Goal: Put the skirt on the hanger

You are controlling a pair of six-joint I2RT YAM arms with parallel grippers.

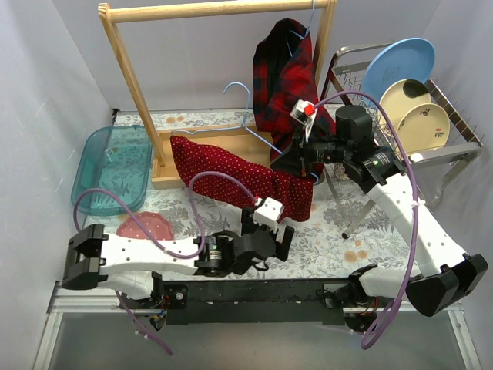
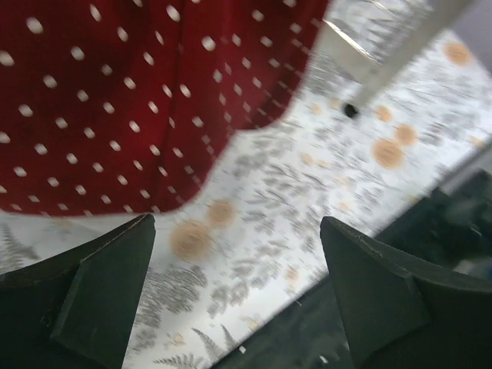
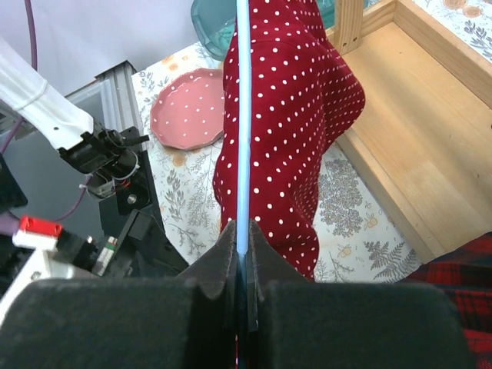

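The red skirt with white dots (image 1: pixel 231 173) hangs draped over a light blue hanger (image 1: pixel 260 139), running from the wooden rack's base down to the right. My right gripper (image 1: pixel 294 158) is shut on the hanger's bar; in the right wrist view the blue bar (image 3: pixel 243 115) runs straight out from between its closed jaws (image 3: pixel 246 231), with the skirt (image 3: pixel 300 100) hanging beside it. My left gripper (image 1: pixel 269 231) is open and empty, just below the skirt's lower end. In the left wrist view the skirt (image 2: pixel 115 92) lies beyond the spread fingers (image 2: pixel 238 300).
A wooden clothes rack (image 1: pixel 139 92) stands at the back, with a red-and-black plaid garment (image 1: pixel 285 77) hanging on it. A teal tray (image 1: pixel 112 166) and a pink plate (image 1: pixel 146 226) are at the left. A wire dish rack (image 1: pixel 454 127) with plates is at the right.
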